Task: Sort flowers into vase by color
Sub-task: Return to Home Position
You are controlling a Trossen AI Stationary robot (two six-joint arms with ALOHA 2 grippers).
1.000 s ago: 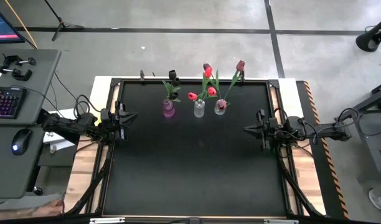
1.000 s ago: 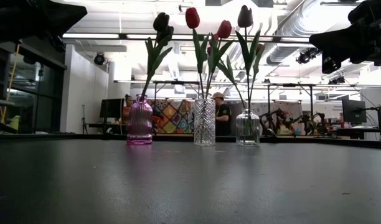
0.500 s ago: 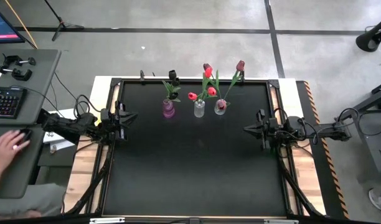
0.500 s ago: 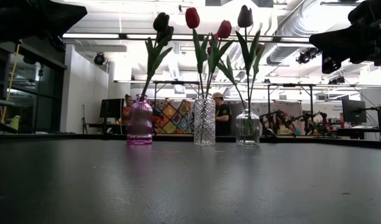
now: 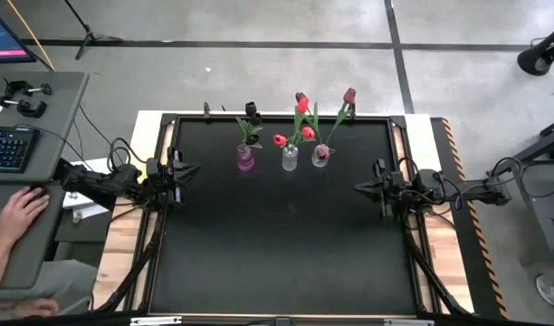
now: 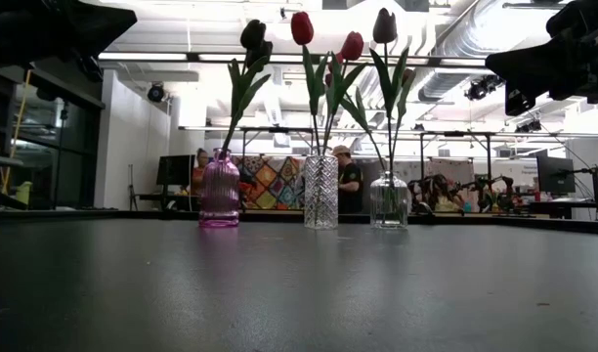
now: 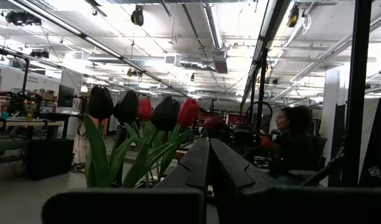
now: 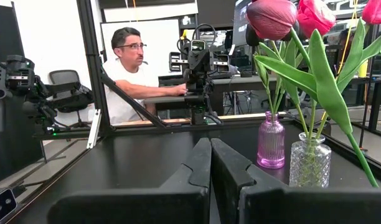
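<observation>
From above, I see the black table with three vases in a row near its far edge. The purple vase holds the dark tulips, the cut-glass vase holds the red tulips, and the round clear vase holds a maroon tulip leaning away from the others. My left gripper sits at the table's left edge and my right gripper at its right edge, both well apart from the vases. A person's hand rests on the desk beside the rig.

At table height, the purple vase, cut-glass vase and round clear vase stand upright, near one another but apart, with the tulip heads high above them.

Through the left wrist camera, the left gripper's fingers are pressed together and hold nothing; tulip heads show beyond them.

Through the right wrist camera, the right gripper's fingers are likewise pressed together and empty. The purple vase and cut-glass vase stand off to one side, and a seated person is beyond the table.
</observation>
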